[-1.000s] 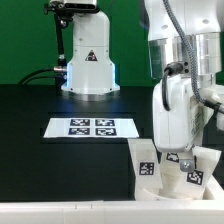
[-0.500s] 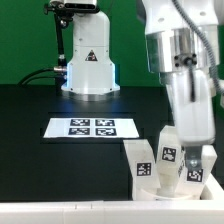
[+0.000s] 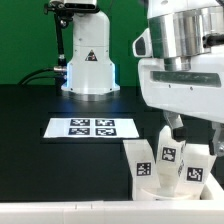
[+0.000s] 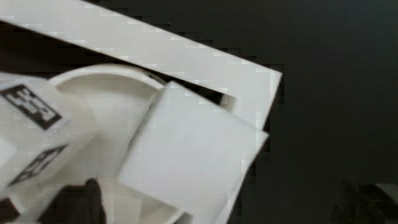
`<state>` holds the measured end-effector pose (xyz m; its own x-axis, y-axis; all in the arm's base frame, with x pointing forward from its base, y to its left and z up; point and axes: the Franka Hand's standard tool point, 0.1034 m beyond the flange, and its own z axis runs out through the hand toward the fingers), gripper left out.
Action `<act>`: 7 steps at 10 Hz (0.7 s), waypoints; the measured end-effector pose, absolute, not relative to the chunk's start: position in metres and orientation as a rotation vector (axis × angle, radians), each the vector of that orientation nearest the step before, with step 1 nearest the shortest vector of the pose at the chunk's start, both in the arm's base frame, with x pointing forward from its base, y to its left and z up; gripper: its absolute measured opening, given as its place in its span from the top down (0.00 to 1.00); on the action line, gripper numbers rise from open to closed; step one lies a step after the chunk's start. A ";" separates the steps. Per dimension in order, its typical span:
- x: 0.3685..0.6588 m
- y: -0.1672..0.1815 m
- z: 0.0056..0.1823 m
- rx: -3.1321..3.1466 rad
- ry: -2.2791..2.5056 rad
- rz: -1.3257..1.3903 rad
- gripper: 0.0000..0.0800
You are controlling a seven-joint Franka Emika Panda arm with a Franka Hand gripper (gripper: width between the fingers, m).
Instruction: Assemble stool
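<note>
White plastic stool (image 3: 168,165) sits at the near edge of the black table (image 3: 40,160), toward the exterior view's right, w/ three chunky legs standing up from the round seat. Each leg shows a black-and-white square tag; patterns only, no readable text.

Marker board (image 3: 92,127) lies flat mid-table, well apart from the stool on the exterior view's left, carrying four square tags, again no letters legible.

Arm base (image 3: 89,60) at the back has a black triangle warning sticker on its white shell; symbol inside too small to make out. Cables run off it toward the exterior view's left.

End effector (image 3: 177,127) hangs just above the legs, mostly hidden behind the big white wrist housing; only a dark finger tip shows, but it's wide open and isn't gripping anything.

Wrist view: blurry close-up of a leg (image 4: 196,150) over the curved seat rim (image 4: 103,78), tags (image 4: 32,106) at the side, dark finger (image 4: 75,198) at the frame edge.
</note>
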<state>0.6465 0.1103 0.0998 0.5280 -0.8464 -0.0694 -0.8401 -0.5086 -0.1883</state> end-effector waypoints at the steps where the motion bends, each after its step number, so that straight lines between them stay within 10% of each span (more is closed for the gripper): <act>1: 0.649 0.115 0.105 -2.738 1.125 -0.079 0.19; 7: 0.646 0.114 0.100 -3.013 0.243 -0.155 0.19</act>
<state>0.6455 0.1137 0.1005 0.9819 -0.1651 0.0924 -0.1533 -0.9806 -0.1223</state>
